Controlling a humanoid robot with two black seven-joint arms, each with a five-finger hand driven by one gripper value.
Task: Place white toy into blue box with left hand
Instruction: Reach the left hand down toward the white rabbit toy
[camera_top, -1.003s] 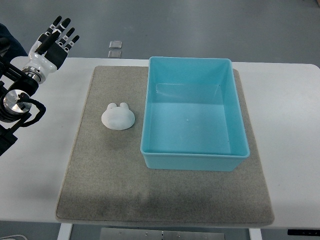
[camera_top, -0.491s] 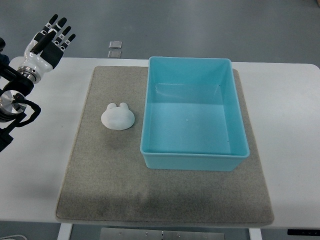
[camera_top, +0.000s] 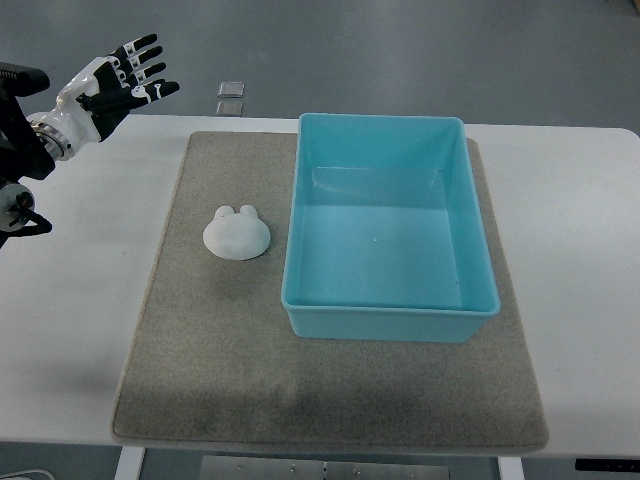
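- Toy position: the white toy (camera_top: 236, 233) is seen lying on the grey mat (camera_top: 200, 340), in the left-centre part of the frame, with its two small ears pointed toward the upper edge of the picture.
- The toy is set just beside the left wall of the blue box (camera_top: 390, 318), with a narrow strip of mat between them; the two are not touching.
- The blue box is placed on the right half of the mat, in the centre of the frame, with its open top turned toward the camera.
- The left hand (camera_top: 112, 84) is found in the upper left corner of the frame, above the far left edge of the white table (camera_top: 70, 330), its arm entering from the left edge.
- Its fingers (camera_top: 146, 70) are spread wide and point toward the upper right; nothing is held.
- The toy lies well apart from the hand, lower and to the right of it in the picture.
- Two small square pieces (camera_top: 230, 97) are seen on the floor beyond the table's far edge.
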